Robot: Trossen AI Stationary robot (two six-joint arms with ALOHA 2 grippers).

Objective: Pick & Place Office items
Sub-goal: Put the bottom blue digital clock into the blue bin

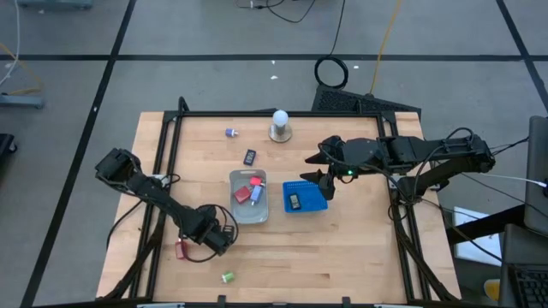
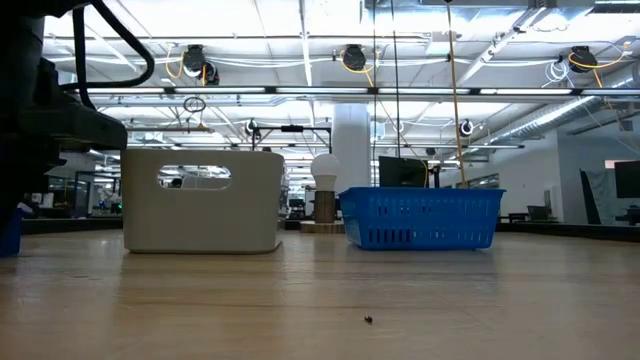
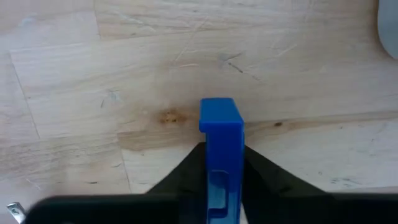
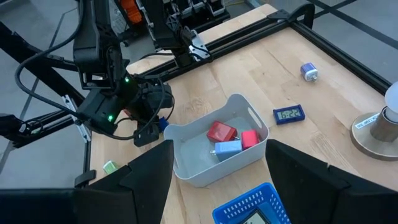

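A small blue item [image 3: 219, 124] sits between the fingers of my left gripper [image 3: 222, 155], which is shut on it over the wood near the clear tray's [image 1: 236, 210] near left corner; the gripper [image 1: 218, 235] points down. The tray holds a red item [image 4: 221, 132], a light blue item [image 4: 227, 149] and a pink one [image 4: 249, 138]. My right gripper [image 4: 217, 146] hangs open above the blue basket [image 1: 315, 204], which holds a black item [image 1: 293, 201]. On the table lie a purple item [image 1: 231, 133], a black clock-like item [image 1: 250, 156], a red item [image 1: 181, 250] and a green item [image 1: 228, 276]. My left gripper pinches the blue item by its two long sides [image 3: 208, 158] between its two fingers [image 3: 189, 171]. The fingers come from above, pointing down. The item's free end [image 3: 217, 112] sticks out past the fingertips. I cannot tell whether it rests on the wood or hangs just above it.
A white ball on a round base [image 1: 281, 125] stands at the table's far middle. A black frame rail [image 1: 274, 114] runs along the far edge and down the sides. Bare wood lies along the near edge and at the near right.
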